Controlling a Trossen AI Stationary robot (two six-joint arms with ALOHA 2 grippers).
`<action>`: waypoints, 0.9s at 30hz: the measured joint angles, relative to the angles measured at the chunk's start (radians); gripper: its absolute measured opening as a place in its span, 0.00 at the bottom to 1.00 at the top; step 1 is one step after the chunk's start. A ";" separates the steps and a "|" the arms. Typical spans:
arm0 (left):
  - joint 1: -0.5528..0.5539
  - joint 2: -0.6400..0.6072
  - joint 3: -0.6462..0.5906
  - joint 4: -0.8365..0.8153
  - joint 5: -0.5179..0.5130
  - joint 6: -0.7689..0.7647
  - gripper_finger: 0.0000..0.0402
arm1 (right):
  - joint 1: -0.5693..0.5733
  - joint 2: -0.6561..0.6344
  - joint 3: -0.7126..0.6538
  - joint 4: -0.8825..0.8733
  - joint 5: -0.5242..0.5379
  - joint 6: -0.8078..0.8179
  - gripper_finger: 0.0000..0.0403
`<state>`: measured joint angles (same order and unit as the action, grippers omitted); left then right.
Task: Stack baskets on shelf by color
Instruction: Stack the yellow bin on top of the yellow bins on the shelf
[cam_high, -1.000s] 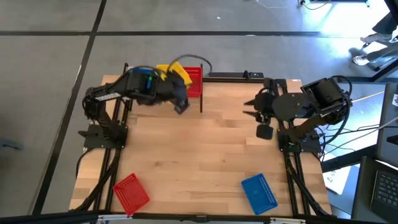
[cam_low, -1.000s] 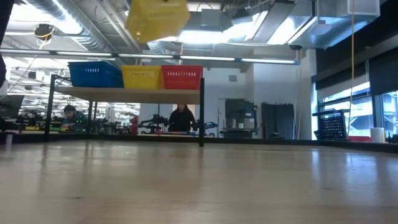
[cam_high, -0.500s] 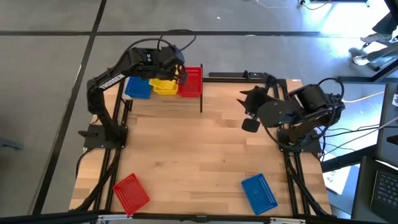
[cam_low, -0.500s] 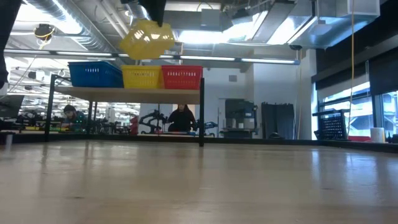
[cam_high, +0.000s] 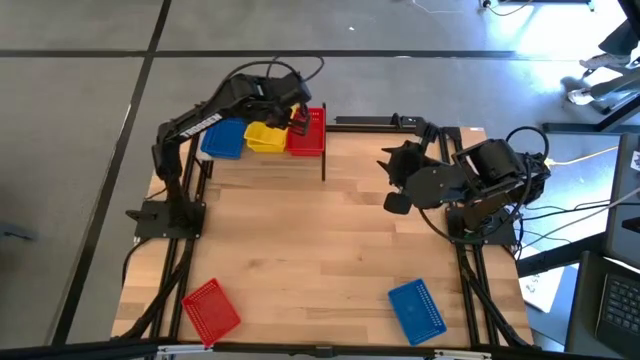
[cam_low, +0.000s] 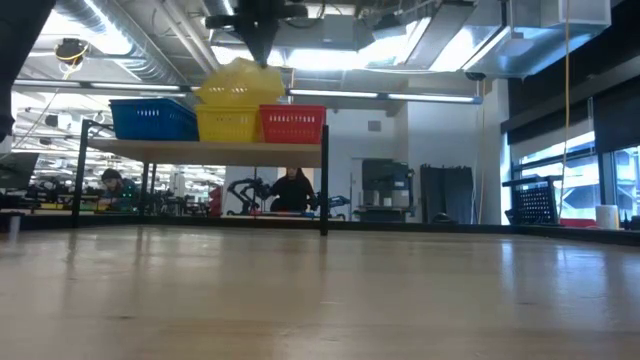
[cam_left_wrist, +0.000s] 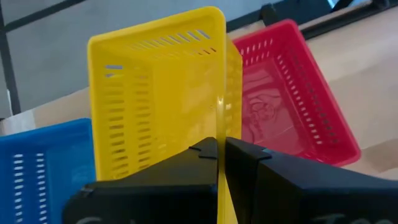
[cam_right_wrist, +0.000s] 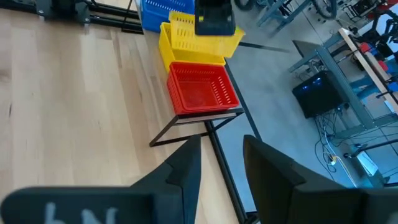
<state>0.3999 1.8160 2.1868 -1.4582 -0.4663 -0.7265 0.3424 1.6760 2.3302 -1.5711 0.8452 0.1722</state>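
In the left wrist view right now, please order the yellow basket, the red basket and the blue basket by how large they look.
1. Held yellow basket, largest, though nearest the camera.
2. Red basket.
3. Blue basket, smallest, but cut off by the picture's edge, so its rank is unsure.

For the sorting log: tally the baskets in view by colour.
Red baskets: 2
Yellow baskets: 2, one held by the left gripper above the other
Blue baskets: 2
Total: 6
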 joint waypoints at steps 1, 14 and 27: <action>-0.001 0.009 0.000 0.000 0.001 0.000 0.00 | 0.000 0.000 0.000 0.000 0.000 -0.001 0.29; 0.002 0.030 0.000 -0.025 -0.029 -0.003 0.00 | 0.000 0.000 0.000 0.000 0.000 0.002 0.29; 0.024 0.030 0.000 -0.053 -0.031 0.028 0.05 | 0.000 0.000 0.000 0.000 0.000 0.002 0.29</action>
<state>0.4236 1.8458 2.1868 -1.5112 -0.4972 -0.6982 0.3424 1.6756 2.3302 -1.5708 0.8452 0.1745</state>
